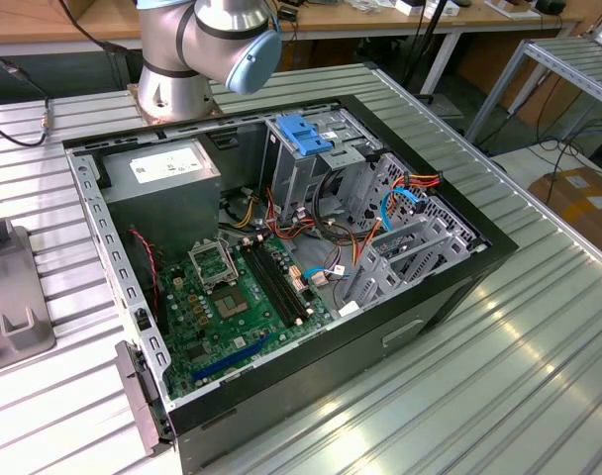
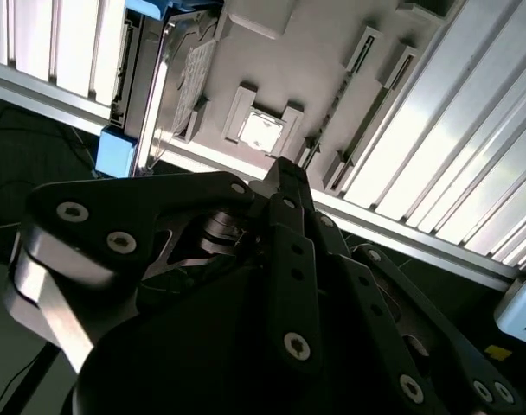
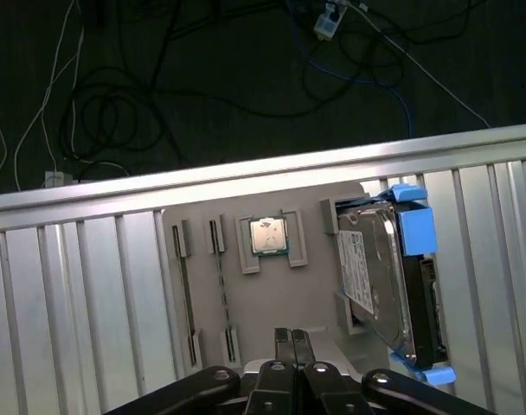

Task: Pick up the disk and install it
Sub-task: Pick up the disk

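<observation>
Both jaws of the gripper (image 3: 291, 339) are seen pressed together, empty. Beyond them, off to one side and untouched, the disk (image 3: 380, 277), a silver drive in a bright blue frame, is seated on edge in a grey tray (image 3: 315, 294) on the ribbed bench (image 3: 73, 285).

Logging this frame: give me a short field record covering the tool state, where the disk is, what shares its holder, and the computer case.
tool: black two-finger tool, shut, holding nothing, pointed at the tray, apart from the disk
disk: slim silver drive in a bright blue plastic carrier, seated in the grey plastic holder tray, not yet picked up
tray, other: small square processor chip in its own recess
case: open black tower computer case on the ribbed metal table, green motherboard exposed
</observation>
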Motion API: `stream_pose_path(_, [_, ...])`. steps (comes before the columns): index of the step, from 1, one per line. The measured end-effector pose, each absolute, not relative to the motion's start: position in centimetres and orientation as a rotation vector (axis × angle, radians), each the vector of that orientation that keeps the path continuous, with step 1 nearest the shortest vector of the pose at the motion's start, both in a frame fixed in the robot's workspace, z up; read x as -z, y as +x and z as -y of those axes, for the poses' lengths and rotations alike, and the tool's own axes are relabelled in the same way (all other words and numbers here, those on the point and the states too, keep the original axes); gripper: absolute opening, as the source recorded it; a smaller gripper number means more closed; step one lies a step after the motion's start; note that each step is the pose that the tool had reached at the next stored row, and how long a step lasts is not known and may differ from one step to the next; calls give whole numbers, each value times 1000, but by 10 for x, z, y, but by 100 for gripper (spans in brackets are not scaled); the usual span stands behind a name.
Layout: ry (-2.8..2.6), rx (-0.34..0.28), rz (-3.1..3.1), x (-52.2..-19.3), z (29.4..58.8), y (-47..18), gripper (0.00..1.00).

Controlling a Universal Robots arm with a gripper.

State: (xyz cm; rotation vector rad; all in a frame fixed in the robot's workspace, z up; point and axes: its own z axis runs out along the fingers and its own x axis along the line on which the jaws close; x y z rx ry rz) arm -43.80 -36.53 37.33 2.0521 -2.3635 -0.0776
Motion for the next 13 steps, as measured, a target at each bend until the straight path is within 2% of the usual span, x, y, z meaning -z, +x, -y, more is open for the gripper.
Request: stream_pose_path(13, [2131,77,2290,-373,365,-438,10])
